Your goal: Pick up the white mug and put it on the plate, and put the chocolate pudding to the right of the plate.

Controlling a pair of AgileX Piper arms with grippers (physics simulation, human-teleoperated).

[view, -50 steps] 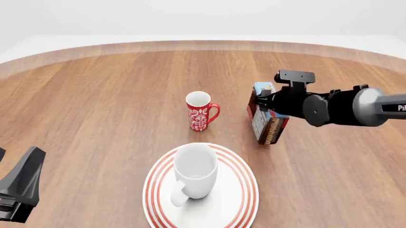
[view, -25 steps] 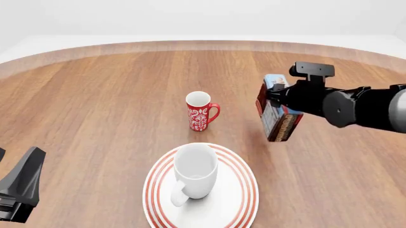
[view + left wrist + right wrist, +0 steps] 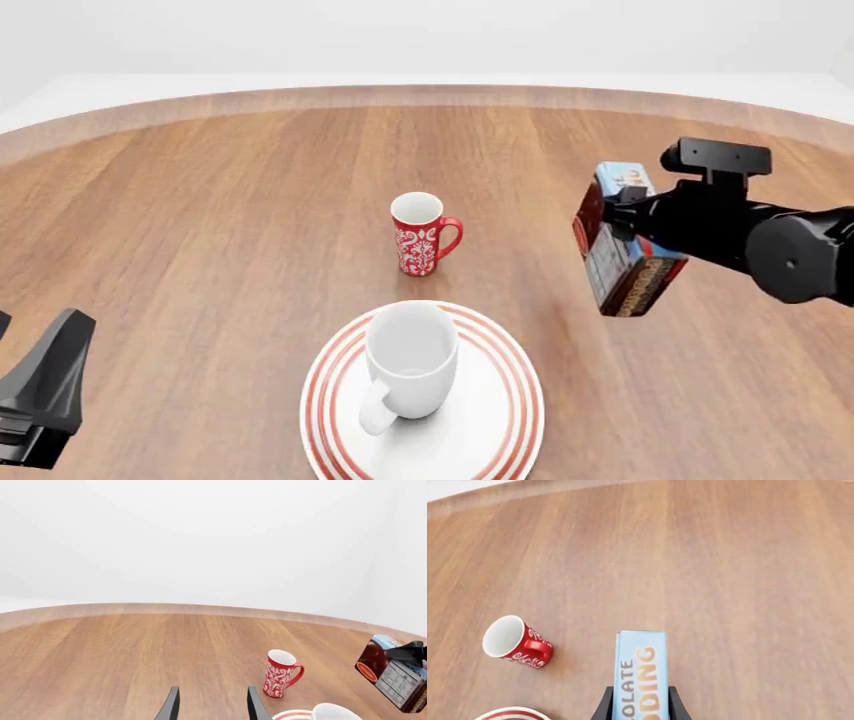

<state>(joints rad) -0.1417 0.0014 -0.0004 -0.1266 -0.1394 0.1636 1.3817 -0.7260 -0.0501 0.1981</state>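
Carried rightward, chocolate pudding (image 3: 625,255) sits clamped in right end effector (image 3: 641,235).

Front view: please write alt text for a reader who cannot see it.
The right end effector holds the chocolate pudding tilted above the wooden table, right of the plate. The white mug stands on the plate, the red mug beyond it. The left end effector sits idle at the near left.

Round-edged wooden table (image 3: 240,200) with warm brown grain, plain white walls (image 3: 200,540), soft even light
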